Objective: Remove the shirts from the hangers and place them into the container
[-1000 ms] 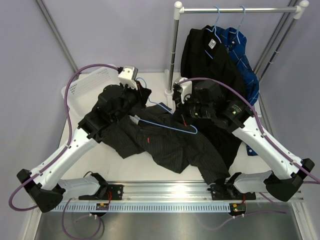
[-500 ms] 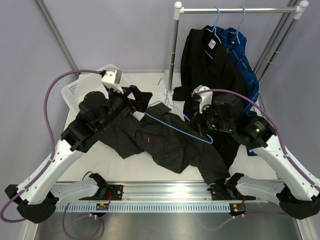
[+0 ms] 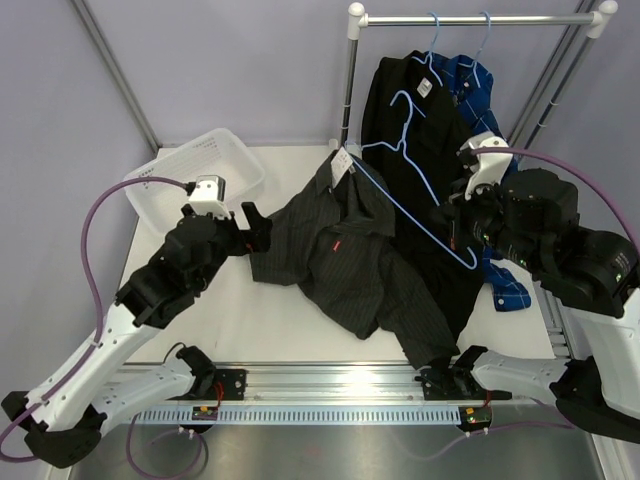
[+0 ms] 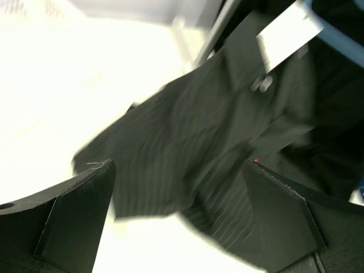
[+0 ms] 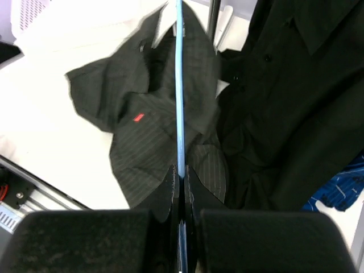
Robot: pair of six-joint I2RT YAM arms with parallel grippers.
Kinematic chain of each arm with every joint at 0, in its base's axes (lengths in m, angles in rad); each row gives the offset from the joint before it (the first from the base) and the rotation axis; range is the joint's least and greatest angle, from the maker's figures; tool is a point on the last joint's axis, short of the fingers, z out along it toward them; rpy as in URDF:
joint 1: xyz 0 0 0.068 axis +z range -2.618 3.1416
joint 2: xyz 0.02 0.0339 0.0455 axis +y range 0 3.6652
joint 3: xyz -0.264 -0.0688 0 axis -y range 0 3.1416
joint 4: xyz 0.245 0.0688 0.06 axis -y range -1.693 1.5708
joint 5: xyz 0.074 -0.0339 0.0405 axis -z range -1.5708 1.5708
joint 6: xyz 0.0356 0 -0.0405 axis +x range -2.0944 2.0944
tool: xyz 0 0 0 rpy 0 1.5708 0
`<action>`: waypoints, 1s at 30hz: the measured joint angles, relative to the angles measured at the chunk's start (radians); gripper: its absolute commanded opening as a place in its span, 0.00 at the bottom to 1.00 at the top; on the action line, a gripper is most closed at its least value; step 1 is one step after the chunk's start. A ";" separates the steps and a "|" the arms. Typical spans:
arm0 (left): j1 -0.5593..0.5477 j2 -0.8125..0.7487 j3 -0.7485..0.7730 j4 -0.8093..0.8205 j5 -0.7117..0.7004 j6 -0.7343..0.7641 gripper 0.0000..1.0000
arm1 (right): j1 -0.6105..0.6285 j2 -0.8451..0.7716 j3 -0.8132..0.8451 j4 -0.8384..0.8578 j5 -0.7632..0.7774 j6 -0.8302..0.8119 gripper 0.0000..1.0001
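We hold one hanger [image 5: 180, 85] in the closed right gripper [image 5: 181, 182], its far end still in the collar of the pinstriped shirt [image 3: 340, 250], which lies just right of the container [image 3: 150, 185] below our wide-open, empty left gripper [image 3: 257, 227], while the black shirt [image 3: 440, 150] and blue shirt [image 3: 495, 140] hang farther right.

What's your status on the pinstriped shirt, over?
Left claw open beside pinstriped shirt. Right claw shut on hanger, aloft. Shirt lying on table, not in basket. Hanger tip still in collar.
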 measured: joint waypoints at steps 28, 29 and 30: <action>0.002 0.027 -0.372 0.440 0.306 0.112 0.71 | -0.001 0.031 -0.081 -0.029 -0.375 0.075 0.00; 0.003 0.000 -0.399 0.453 0.311 0.108 0.69 | -0.001 0.031 -0.083 -0.021 -0.376 0.078 0.00; 0.003 -0.018 -0.425 0.473 0.316 0.099 0.67 | -0.001 0.030 -0.085 -0.016 -0.376 0.080 0.00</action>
